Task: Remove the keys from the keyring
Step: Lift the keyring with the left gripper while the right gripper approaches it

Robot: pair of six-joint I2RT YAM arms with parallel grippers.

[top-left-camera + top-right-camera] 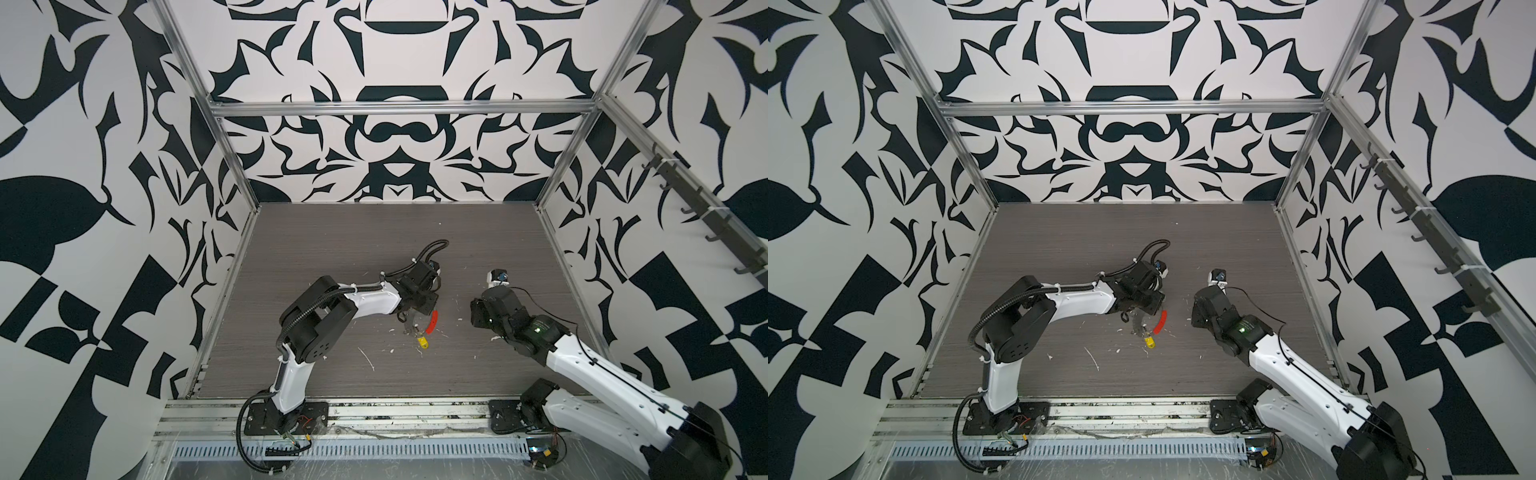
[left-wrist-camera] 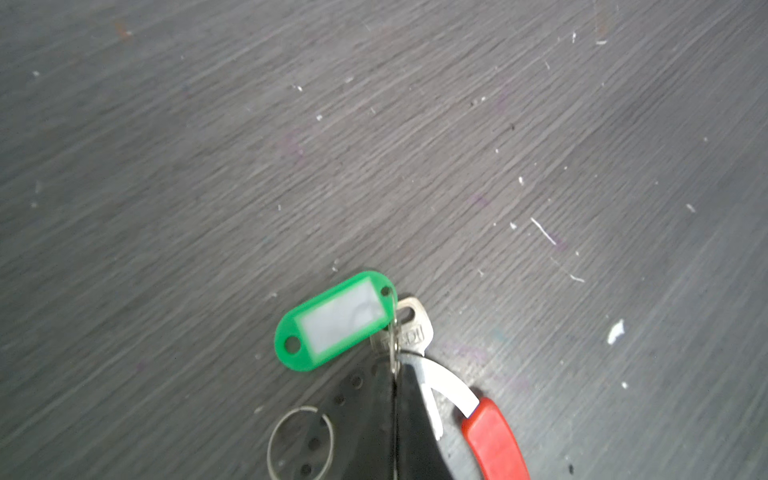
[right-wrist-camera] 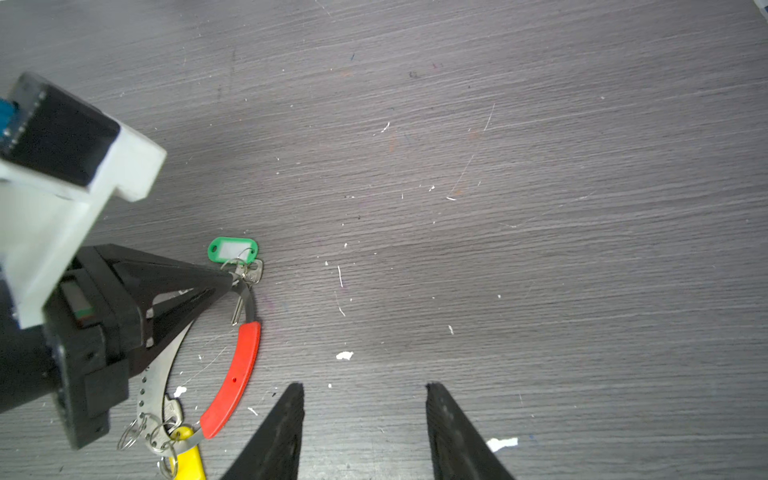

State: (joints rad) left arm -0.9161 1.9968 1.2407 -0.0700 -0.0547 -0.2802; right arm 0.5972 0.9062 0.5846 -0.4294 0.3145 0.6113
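Closest to the lens in the left wrist view are the two black fingers of your left gripper [image 2: 395,370], pressed together tip to tip. A small split ring [image 2: 392,347] runs into the seam between them, so they appear to pinch it. You cannot tell whether the keyring's band is caught as well. From that ring hang a green label tag [image 2: 338,322] and a silvery key [image 2: 411,328], both lying on the dark grey wood-grain table [image 2: 208,166].

The keyring [image 3: 156,374] is a curved, flat silvery band with punched holes and a red sleeve [image 3: 235,374] along one arc. At its far end sit the second key [image 3: 172,411] and a yellow label tag [image 3: 189,457], among a few more small rings.

In both top views the keyring lies just below the centre of the frame, between the two arms. The red sleeve [image 1: 433,322] is toward the right and the yellow label tag [image 1: 423,341] is lowest.

Your right gripper [image 3: 365,386] is spread and empty. It hovers over bare table just beside the red sleeve, touching nothing.

The step in hand looks like securing the ring of the green-tagged key; neither key is off yet. The next move likely calls for the right gripper to pin or grasp the red sleeve so the band cannot slide. The left could then draw the ring along and off whichever end of the band opens. The ring is thin and may slip.
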